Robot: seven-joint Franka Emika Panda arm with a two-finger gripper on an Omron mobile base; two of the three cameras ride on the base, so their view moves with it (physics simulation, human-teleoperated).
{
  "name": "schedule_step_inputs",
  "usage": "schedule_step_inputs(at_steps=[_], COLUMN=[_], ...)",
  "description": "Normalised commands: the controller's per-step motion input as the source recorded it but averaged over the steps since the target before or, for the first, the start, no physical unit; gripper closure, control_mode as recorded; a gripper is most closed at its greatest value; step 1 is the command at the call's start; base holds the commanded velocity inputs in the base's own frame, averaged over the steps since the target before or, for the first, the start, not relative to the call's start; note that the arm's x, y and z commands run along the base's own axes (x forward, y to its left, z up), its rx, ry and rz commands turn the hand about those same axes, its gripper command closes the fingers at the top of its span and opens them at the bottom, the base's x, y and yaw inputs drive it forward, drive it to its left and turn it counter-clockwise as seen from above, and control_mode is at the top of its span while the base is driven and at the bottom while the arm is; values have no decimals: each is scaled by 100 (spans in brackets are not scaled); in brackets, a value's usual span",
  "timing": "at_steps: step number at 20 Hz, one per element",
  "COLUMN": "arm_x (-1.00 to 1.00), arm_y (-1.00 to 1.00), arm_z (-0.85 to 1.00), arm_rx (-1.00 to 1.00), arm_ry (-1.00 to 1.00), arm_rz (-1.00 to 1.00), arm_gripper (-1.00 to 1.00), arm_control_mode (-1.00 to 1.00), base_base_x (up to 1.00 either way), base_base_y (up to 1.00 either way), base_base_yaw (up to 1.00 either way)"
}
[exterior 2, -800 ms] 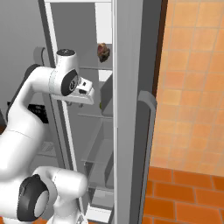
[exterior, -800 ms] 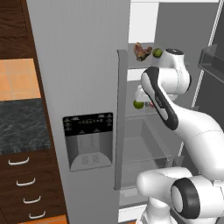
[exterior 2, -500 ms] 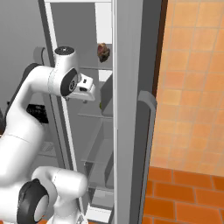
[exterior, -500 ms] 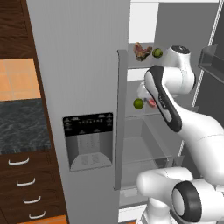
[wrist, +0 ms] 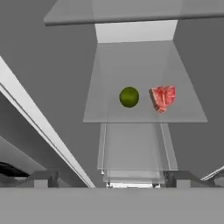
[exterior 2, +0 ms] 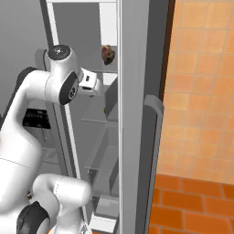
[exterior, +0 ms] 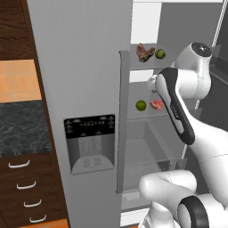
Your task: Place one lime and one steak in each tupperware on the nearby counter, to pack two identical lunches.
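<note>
Inside the open fridge, a glass shelf (wrist: 140, 116) carries a green lime (wrist: 129, 96) with a red raw steak (wrist: 163, 97) to its right. My gripper (wrist: 111, 179) is open and empty, some way short of that shelf and pointing at it. From the left base, the same lime (exterior: 140, 105) and steak (exterior: 156, 105) lie just left of my forearm. One shelf higher sit a browner steak (exterior: 142, 52) and a second lime (exterior: 160, 54). That upper steak (exterior 2: 108, 54) also shows past my hand. The tupperware is out of view.
The grey fridge door (exterior: 80, 102) with its dispenser stands left of the opening, its long handle (exterior: 120, 124) at the edge. The dark speckled counter (exterior: 20, 127) over brown drawers lies further left. The other door (exterior 2: 137, 114) blocks the right side. Clear drawers (exterior: 147, 147) sit lower down.
My arm has risen a little and shifted right, uncovering the lower steak in the left base view. The limes and steaks have not moved. The gripper stays open.
</note>
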Motion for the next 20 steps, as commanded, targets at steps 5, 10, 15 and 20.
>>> schedule_step_inputs(at_steps=[5,10,15,20], arm_x=[7,21,30,48], arm_y=[-12,-17,-18,-6], arm_z=[58,6,29,24], arm_rx=[0,0,0,0], arm_ry=[-20,1,-2,-2], arm_rz=[-3,0,6,7], arm_gripper=[-100,-100,-100,-100], arm_control_mode=[-100,-100,-100,-100], base_base_x=[0,0,0,0], base_base_y=[0,0,0,0], base_base_yaw=[0,0,0,0])
